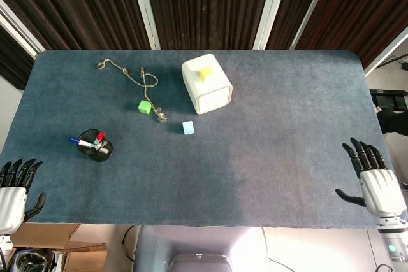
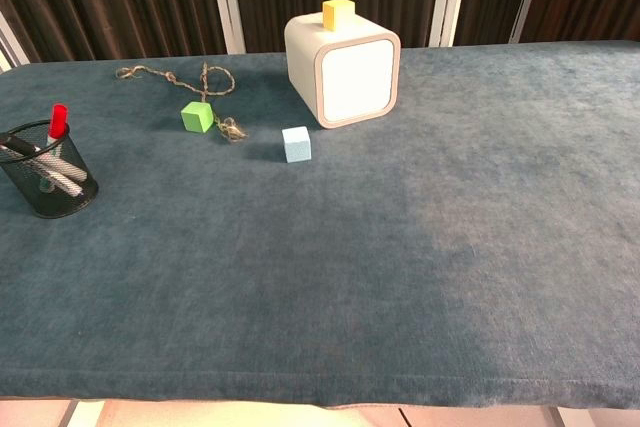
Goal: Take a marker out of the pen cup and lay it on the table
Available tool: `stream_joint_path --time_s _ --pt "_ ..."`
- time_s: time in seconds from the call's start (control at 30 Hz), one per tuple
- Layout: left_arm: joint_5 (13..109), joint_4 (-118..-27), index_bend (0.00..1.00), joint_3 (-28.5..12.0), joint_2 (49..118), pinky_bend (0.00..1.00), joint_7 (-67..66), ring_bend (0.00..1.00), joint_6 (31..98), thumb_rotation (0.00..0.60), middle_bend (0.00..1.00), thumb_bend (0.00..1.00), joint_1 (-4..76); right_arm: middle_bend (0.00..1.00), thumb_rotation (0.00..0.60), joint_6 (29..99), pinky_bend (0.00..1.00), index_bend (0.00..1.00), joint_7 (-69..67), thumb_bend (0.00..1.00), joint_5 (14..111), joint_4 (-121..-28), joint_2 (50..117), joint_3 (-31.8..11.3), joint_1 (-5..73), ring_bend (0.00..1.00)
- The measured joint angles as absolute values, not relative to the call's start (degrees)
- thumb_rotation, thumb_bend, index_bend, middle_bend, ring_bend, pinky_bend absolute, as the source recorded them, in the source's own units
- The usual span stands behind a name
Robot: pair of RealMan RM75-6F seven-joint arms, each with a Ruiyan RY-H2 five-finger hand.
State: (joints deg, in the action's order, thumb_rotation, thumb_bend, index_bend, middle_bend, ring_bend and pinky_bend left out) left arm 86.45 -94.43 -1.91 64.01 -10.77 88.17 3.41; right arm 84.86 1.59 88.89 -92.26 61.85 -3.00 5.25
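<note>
A black mesh pen cup (image 1: 95,148) (image 2: 50,177) stands on the left part of the blue table (image 1: 268,157). Markers lean inside it: one with a red cap (image 1: 99,137) (image 2: 57,121) and one with a blue cap (image 1: 75,139). My left hand (image 1: 14,192) hovers at the table's near left corner, fingers spread, holding nothing, well short of the cup. At the near right edge my right hand (image 1: 373,179) is also spread and empty. Neither hand shows in the chest view.
A white rounded box (image 1: 206,85) (image 2: 344,68) with a small yellow block (image 2: 338,13) on top stands at the back centre. A green cube (image 1: 145,106) (image 2: 197,116), a light blue cube (image 1: 188,127) (image 2: 296,144) and a twine cord (image 1: 131,74) lie between cup and box.
</note>
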Motion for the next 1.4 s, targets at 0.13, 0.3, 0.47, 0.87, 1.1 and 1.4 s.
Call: stream_joint_path --time_s 0.13,0.3,0.47,0.87,1.1,1.4 --pt "86.45 -94.46 0.14 -1.9 64.07 0.01 -10.72 0.06 88.28 0.6 0.11 0.38 3.31 0.1 0.6 84.83 0.19 0.0 1.52 0.05 88.87 -92.16 61.87 -2.93 5.21 0.0" --pt "86.86 -94.58 0.1 -2.0 64.47 0.01 -10.54 0.06 87.9 0.6 0.11 0.38 3.65 0.1 0.6 85.55 0.19 0.0 0.82 0.05 88.84 -91.72 61.68 -2.93 4.85 0.0" --pt "89.13 -94.79 0.18 -3.26 64.98 0.11 -9.46 0.14 87.85 0.6 0.16 0.38 5.85 0.11 0.6 86.99 0.19 0.0 0.45 0.05 88.51 -91.7 60.47 -3.84 4.54 0.0" --pt "86.41 -93.23 0.27 -9.09 71.48 0.41 -16.61 0.3 75.81 0.6 0.27 0.41 17.85 0.1 0.6 89.82 0.19 0.0 1.03 0.05 88.8 -94.17 57.68 -5.61 4.25 0.0" --pt "80.55 -87.4 0.3 -10.48 77.21 0.43 -20.71 0.33 71.78 0.6 0.27 0.4 21.12 0.1 0.6 89.66 0.19 0.0 0.67 0.05 88.84 -93.92 58.06 -5.32 4.11 0.0" --pt "78.74 -81.03 0.42 -10.31 81.5 0.49 -21.58 0.44 72.88 0.6 0.38 0.39 21.91 0.1 0.6 89.05 0.19 0.0 0.05 0.05 89.06 -93.29 58.85 -5.0 4.31 0.0"
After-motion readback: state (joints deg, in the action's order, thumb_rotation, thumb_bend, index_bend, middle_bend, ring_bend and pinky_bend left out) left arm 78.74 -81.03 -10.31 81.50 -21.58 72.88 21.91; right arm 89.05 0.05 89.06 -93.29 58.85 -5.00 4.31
